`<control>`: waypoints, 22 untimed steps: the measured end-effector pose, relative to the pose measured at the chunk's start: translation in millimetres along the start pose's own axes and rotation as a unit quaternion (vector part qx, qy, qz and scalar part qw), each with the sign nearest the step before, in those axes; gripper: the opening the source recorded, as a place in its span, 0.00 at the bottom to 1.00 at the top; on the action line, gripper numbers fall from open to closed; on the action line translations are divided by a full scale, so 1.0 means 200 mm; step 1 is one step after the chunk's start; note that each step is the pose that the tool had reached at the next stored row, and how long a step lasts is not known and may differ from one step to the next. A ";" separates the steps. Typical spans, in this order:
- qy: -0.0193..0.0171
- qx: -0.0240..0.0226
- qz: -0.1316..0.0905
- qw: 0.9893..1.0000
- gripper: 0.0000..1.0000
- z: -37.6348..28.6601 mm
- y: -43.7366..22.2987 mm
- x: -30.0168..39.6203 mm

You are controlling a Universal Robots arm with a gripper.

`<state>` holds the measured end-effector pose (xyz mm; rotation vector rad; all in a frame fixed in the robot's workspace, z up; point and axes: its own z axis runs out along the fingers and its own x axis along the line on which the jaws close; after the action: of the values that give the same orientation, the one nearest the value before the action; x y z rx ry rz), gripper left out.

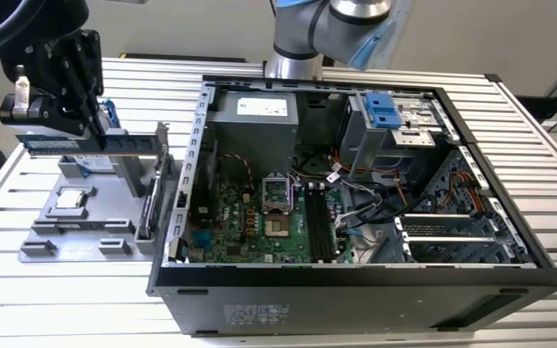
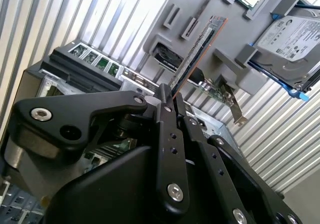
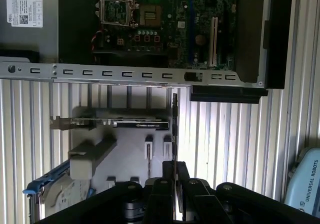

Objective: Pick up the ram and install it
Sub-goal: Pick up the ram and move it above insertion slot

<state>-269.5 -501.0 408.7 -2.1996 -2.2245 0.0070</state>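
Note:
The ram (image 1: pixel 114 143) is a long, thin green stick held level above the grey parts holder (image 1: pixel 75 243), at the exterior view's left, outside the open computer case (image 1: pixel 356 293). My gripper (image 1: pixel 70 130) is shut on it near its middle. In both wrist views the ram shows edge-on (image 2: pixel 197 49) (image 3: pixel 174 129), running out from between the black fingers (image 2: pixel 162 114) (image 3: pixel 162 184). The long black memory slots (image 1: pixel 319 225) lie on the motherboard inside the case, well to the right of the gripper in the exterior view.
The holder also carries a processor chip (image 1: pixel 73 201), a hard drive in a blue frame (image 2: pixel 295 39) and a dark expansion card with a metal bracket (image 3: pixel 120 123). The case's metal side wall (image 3: pixel 125 74) stands between the holder and the motherboard. Cables (image 1: pixel 385 196) cross the case interior.

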 end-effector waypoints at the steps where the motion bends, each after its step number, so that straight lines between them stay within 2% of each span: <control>1: 0.000 0.000 0.000 1.000 0.00 0.000 0.005 0.000; 22: 0.000 0.000 0.000 1.000 0.00 -0.001 0.112 -0.001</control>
<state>-247.0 -500.9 408.7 -2.1997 -2.2245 0.0069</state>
